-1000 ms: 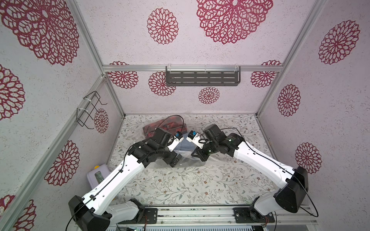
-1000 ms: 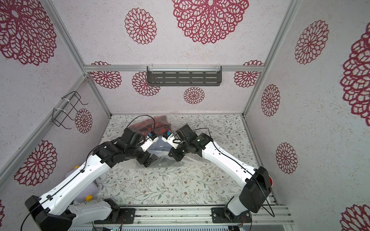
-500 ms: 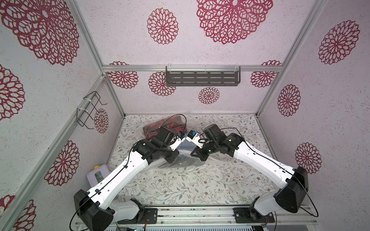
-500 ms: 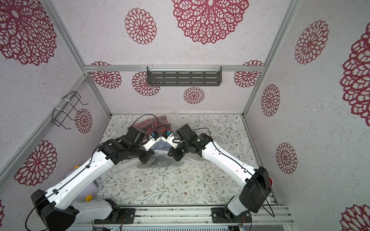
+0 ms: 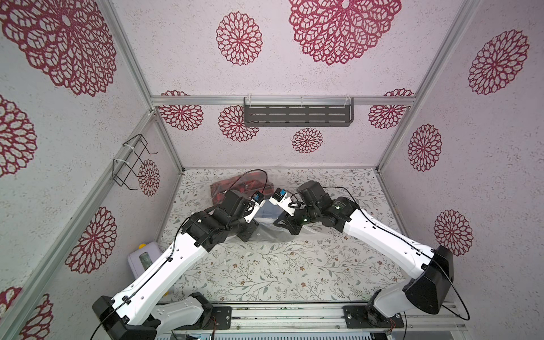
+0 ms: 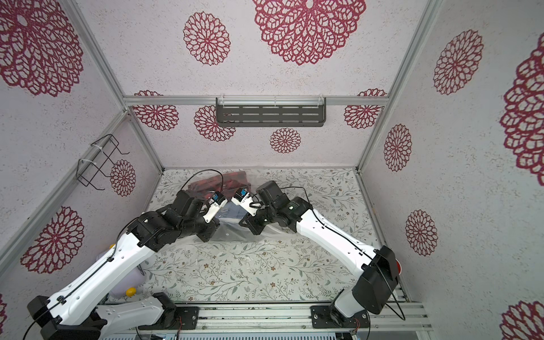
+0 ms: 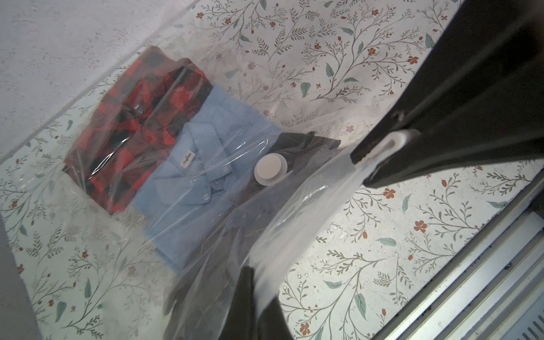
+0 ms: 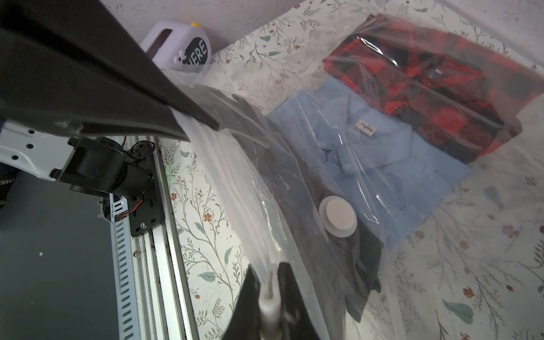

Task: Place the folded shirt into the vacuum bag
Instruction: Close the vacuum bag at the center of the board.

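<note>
Closing on plastic is the change: the left gripper (image 7: 259, 284), spread wide a second ago, now has its jaws pressed together on the near edge of the vacuum bag (image 7: 309, 206), while the right arm has kept its place. Farthest left, a black wire rack (image 5: 131, 160) hangs on the left wall. A lilac gadget (image 5: 142, 259) with a yellow knob stands at the near left edge of the floral table (image 5: 294, 270). The bag lies on the far middle of the table, reaching toward the far left corner, and its near edge is lifted off the surface between the two arms. Seen through the clear film, three folded shirts lie touching in a row. The red plaid shirt (image 7: 141, 117) is farthest back and left, the blue shirt (image 7: 206, 164) is next to it, and the dark shirt (image 7: 306, 144) is nearest the raised edge. The round white valve (image 7: 270, 170) sits in the plastic over the dark shirt, just beside the blue one. To the right, the right gripper (image 8: 269, 282) has its jaws pinching the same lifted edge, with film running up between its tips. In both top views the two grippers are close together and level with each other, the blue shirt showing in the gap between them. On the far wall above hangs a grey slotted shelf (image 5: 297, 115).
</note>
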Controlling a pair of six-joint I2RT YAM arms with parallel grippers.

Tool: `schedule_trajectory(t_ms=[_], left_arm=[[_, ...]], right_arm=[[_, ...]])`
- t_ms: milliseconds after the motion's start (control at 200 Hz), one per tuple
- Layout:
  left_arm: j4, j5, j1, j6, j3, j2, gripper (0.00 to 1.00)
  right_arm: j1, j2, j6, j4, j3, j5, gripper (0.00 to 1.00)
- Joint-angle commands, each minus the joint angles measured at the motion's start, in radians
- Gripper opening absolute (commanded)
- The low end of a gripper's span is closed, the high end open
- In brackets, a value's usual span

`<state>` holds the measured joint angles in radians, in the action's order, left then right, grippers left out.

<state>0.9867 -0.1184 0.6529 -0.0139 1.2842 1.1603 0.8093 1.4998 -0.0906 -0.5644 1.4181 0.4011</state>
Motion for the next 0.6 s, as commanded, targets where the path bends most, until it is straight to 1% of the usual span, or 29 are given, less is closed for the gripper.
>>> schedule_trajectory(t_ms=[0, 105, 275, 505, 595], left_arm=[[0.006, -0.206, -0.019, 0.041, 0.033, -0.061, 0.00], [0.010, -0.251, -0.028, 0.048, 0.038, -0.067, 0.00], [-0.009, -0.262, -0.061, 0.070, 0.045, -0.074, 0.00], [-0.045, -0.210, -0.135, 0.105, 0.044, -0.089, 0.00], [-0.049, -0.205, -0.161, 0.117, 0.035, -0.089, 0.00]], right_arm=[[-0.023, -0.026, -0.012, -0.139, 0.014, -0.097, 0.00], [-0.024, -0.031, -0.008, -0.168, 0.029, -0.136, 0.00], [-0.022, -0.048, 0.008, -0.219, 0.048, -0.186, 0.00], [-0.022, -0.070, 0.024, -0.263, 0.049, -0.254, 0.00], [-0.022, -0.073, 0.029, -0.283, 0.060, -0.275, 0.00]])
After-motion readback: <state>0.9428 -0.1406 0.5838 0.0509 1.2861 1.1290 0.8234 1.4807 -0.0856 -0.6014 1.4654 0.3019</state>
